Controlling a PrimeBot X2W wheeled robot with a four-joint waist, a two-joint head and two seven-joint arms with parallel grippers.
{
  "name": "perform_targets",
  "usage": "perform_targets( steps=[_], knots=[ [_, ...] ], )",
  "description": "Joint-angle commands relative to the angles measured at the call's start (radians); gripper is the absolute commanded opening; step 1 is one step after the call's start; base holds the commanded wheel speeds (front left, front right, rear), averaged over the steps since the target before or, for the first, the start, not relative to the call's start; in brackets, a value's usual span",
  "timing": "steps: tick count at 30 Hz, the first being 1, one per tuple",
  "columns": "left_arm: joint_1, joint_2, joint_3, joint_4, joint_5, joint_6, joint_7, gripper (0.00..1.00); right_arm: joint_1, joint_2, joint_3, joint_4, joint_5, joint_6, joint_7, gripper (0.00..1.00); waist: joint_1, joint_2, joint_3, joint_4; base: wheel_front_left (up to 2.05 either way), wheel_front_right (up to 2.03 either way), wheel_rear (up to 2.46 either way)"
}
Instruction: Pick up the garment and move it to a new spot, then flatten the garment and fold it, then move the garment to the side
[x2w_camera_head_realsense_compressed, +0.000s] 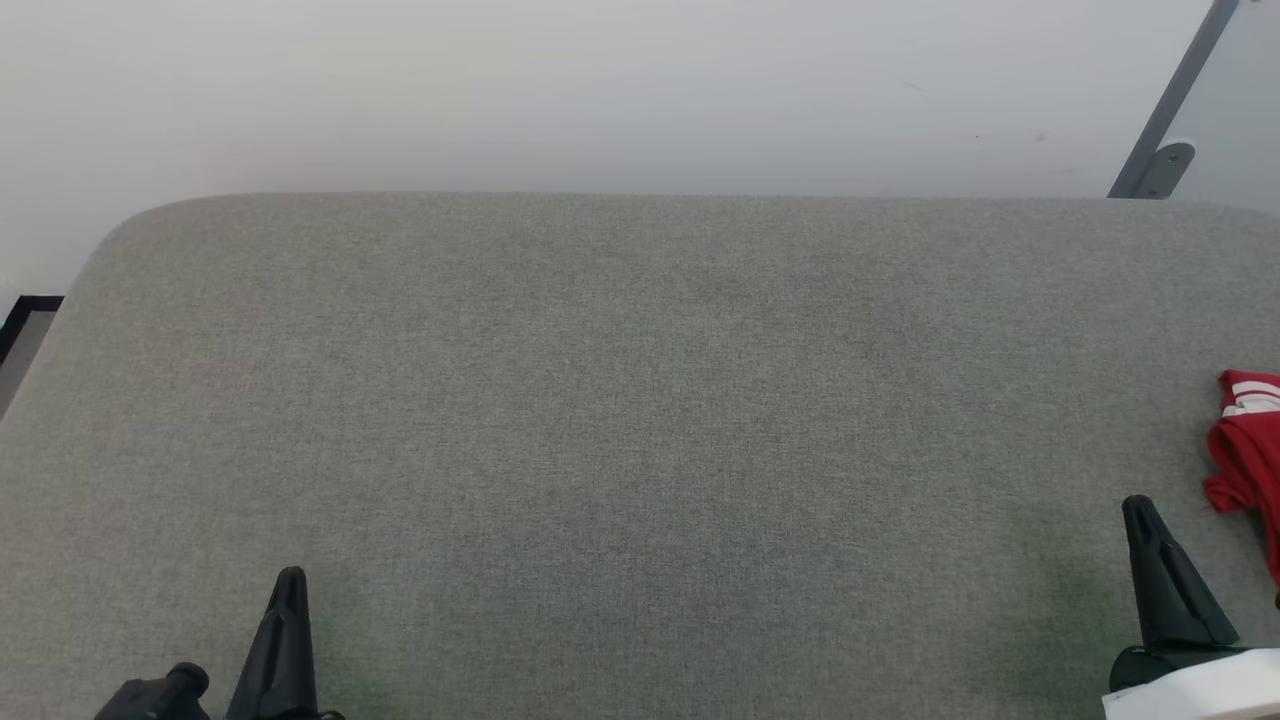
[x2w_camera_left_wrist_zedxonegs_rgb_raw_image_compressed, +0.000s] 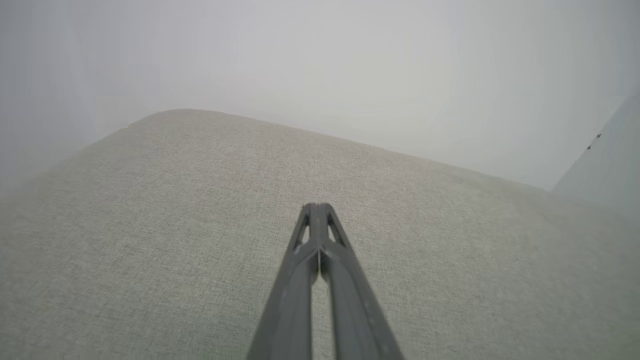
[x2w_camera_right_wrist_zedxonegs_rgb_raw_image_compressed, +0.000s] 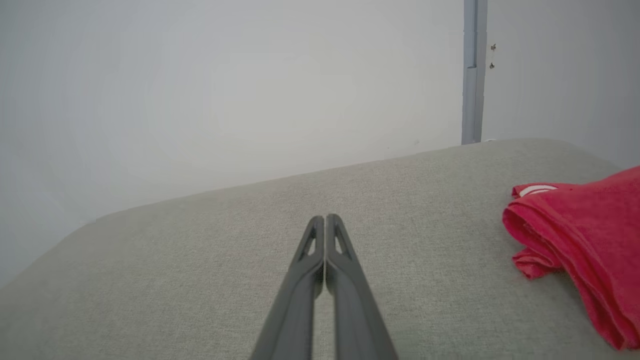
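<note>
Surface: a padded surface (x2w_camera_head_realsense_compressed: 640, 400) covered in grey woven fabric, with rounded far corners, stands against a pale wall (x2w_camera_head_realsense_compressed: 600, 90).
Garment: the garment (x2w_camera_head_realsense_compressed: 1250, 450), a red T-shirt, lies folded at the surface's right edge, about midway between its near and far edges. The head view's border cuts it off.
Garment, head view: white stripes on red show at its far end.
Garment, right wrist view: the garment (x2w_camera_right_wrist_zedxonegs_rgb_raw_image_compressed: 580, 240) shows stacked red layers with soft rolled edges and a small white patch at its far end.
Left gripper: the left gripper (x2w_camera_head_realsense_compressed: 290, 580) is at the near edge, toward the near left corner. Its 2 dark fingers meet at the tips with nothing between them.
Left gripper, left wrist view: the left gripper (x2w_camera_left_wrist_zedxonegs_rgb_raw_image_compressed: 316, 206) points across bare fabric toward a rounded far corner. A thin slit runs lower down between the fingers.
Right gripper: the right gripper (x2w_camera_head_realsense_compressed: 1135, 505) is at the near edge, toward the near right corner. Its fingers are pressed together and empty.
Right gripper, right wrist view: the right gripper (x2w_camera_right_wrist_zedxonegs_rgb_raw_image_compressed: 325, 217) has its tips touching, and the garment lies to its right, near but apart.
Contact: neither gripper touches the surface.
Forearm: a pale forearm (x2w_camera_head_realsense_compressed: 1200, 690) sits behind the right gripper.
Post: a grey post (x2w_camera_head_realsense_compressed: 1160, 150) with a bracket stands beyond the far right corner. The right wrist view shows the post (x2w_camera_right_wrist_zedxonegs_rgb_raw_image_compressed: 472, 75) upright, with 2 small screws (x2w_camera_right_wrist_zedxonegs_rgb_raw_image_compressed: 492, 55) beside it.
</note>
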Motion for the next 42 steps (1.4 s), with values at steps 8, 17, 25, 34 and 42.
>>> perform_targets(
  steps=[8,17,25,34,42],
  knots=[
    [-0.043,0.008,-0.002,0.006,-0.168,0.0,0.035,0.0,-0.042,0.017,-0.011,0.008,0.136,0.0,0.035,0.0,0.0,-0.0001,-0.002,-0.003,0.0,0.0,0.0],
    [-0.072,0.008,-0.004,0.027,-0.321,-0.001,0.07,0.0,-0.066,0.041,-0.018,0.029,0.258,0.0,0.068,0.0,0.0,-0.0001,-0.005,-0.006,0.0,0.0,0.0],
    [-0.096,0.008,-0.005,0.041,-0.443,-0.001,0.099,0.0,-0.085,0.061,-0.025,0.045,0.356,0.0,0.095,0.0,0.0,-0.0001,-0.008,-0.008,0.0,0.0,0.0],
    [-0.122,0.007,-0.005,0.055,-0.579,-0.002,0.133,0.0,-0.107,0.084,-0.033,0.064,0.467,0.0,0.126,0.0,0.0,-0.0001,-0.011,-0.012,0.0,0.0,0.0],
    [-0.141,0.005,-0.004,0.065,-0.679,-0.002,0.158,0.0,-0.121,0.101,-0.038,0.078,0.547,0.0,0.149,0.0,0.0,-0.0001,-0.013,-0.014,0.0,0.0,0.0]
  ],
)
